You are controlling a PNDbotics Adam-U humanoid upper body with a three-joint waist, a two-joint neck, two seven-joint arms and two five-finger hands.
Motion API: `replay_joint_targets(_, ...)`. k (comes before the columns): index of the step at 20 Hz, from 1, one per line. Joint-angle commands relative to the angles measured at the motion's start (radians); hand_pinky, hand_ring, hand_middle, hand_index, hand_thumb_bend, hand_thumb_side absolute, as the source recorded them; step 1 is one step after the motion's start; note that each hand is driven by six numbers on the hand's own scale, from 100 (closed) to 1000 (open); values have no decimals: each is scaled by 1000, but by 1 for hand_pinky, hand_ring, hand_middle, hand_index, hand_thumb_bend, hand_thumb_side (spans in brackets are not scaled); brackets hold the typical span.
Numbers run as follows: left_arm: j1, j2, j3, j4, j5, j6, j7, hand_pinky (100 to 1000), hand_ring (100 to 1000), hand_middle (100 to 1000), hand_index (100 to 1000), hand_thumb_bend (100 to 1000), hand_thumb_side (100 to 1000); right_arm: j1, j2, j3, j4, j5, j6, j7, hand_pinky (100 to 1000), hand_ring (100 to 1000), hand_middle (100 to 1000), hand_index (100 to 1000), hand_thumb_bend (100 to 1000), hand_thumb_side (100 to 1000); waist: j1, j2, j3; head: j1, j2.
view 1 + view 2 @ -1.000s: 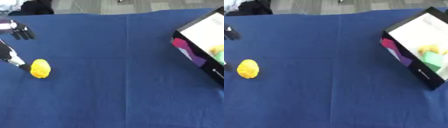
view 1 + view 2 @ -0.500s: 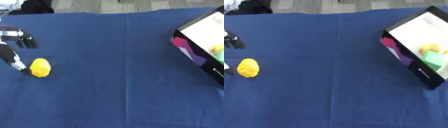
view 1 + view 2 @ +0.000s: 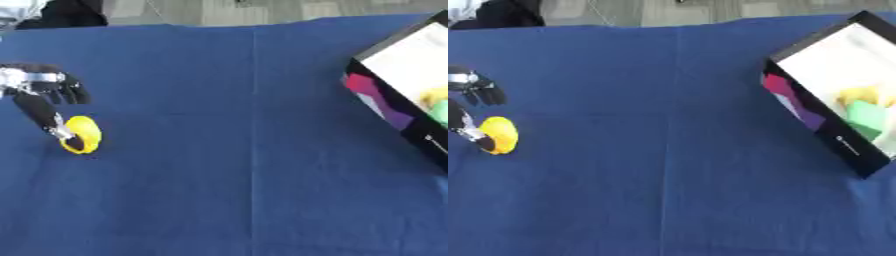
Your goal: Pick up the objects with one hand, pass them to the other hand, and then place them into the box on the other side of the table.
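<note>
Reaching in from the left edge of the view, the left hand (image 3: 42, 92) is hovering over the blue-covered table (image 3: 245, 175) with its thumb (image 3: 45, 117) extending downward and touching the left side of the yellow rounded object (image 3: 83, 134). The other fingers (image 3: 68, 91) are curling partway above the object without closing on it, so the hand is standing relaxed and partly spread rather than pinching anything. The yellow rounded object is resting on the blue cloth near the left side of the table, just below the hand. The box (image 3: 837, 105) is lying well apart from the object at the far right side of the table, tilted askew to the table edge, with a black outer wall, a white interior and a magenta and purple patch on its near wall. A yellow item (image 3: 861, 95) and a green item (image 3: 868, 117) are lying inside the box, touching one another against its near wall. The right hand is not appearing in either view.
</note>
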Motion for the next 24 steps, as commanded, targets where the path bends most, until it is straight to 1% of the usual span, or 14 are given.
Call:
replay_joint_targets(1, -28, 11, -3, 9, -38, -5, 16, 803, 801, 724, 783, 935, 309, -5, -23, -10, -6, 5, 2, 1, 817, 749, 637, 857, 626, 166, 4, -34, -1, 5, -6)
replay_joint_targets(4, -33, 1, -8, 16, -84, -8, 33, 801, 803, 723, 781, 920, 296, -4, -21, -6, -9, 11, 3, 4, 817, 749, 637, 856, 626, 167, 4, -33, -3, 10, -7)
replay_joint_targets(7, -36, -9, -7, 32, -130, -7, 51, 799, 805, 719, 775, 864, 255, 0, -16, -5, -9, 20, 5, 6, 817, 749, 637, 856, 627, 168, 4, -29, -5, 17, -11)
replay_joint_targets(11, -35, -29, 3, 67, -171, -9, 76, 799, 805, 718, 764, 812, 238, 5, -8, -4, -11, 31, 8, 8, 817, 749, 637, 851, 628, 169, 3, -24, -9, 27, -15)
replay_joint_targets(14, -35, -33, 4, 83, -180, -23, 61, 801, 809, 720, 762, 805, 219, 8, -6, -5, -14, 36, 9, 7, 818, 749, 637, 850, 628, 168, 4, -22, -11, 29, -16)
replay_joint_targets(15, -36, -33, 5, 85, -185, -28, 54, 801, 809, 720, 761, 805, 219, 9, -5, -5, -14, 37, 9, 6, 818, 749, 637, 850, 620, 132, 4, -21, -11, 30, -16)
replay_joint_targets(16, -37, -33, 7, 87, -190, -31, 46, 801, 811, 721, 757, 797, 206, 11, -3, -5, -14, 38, 10, 6, 818, 749, 637, 850, 628, 169, 4, -21, -11, 30, -16)
replay_joint_targets(19, -37, -32, 10, 89, -209, -38, 20, 804, 815, 724, 754, 781, 182, 17, 0, -4, -13, 43, 12, 7, 818, 749, 636, 849, 628, 169, 5, -20, -10, 34, -15)
replay_joint_targets(21, -37, -31, 11, 87, -221, -40, 5, 804, 815, 723, 746, 752, 153, 20, 1, -6, -13, 45, 12, 6, 818, 748, 636, 848, 628, 168, 5, -20, -9, 35, -14)
replay_joint_targets(24, -36, -32, 12, 88, -231, -44, -16, 801, 809, 713, 700, 648, 125, 23, 3, -6, -14, 45, 10, 5, 818, 749, 635, 848, 629, 166, 5, -21, -9, 36, -15)
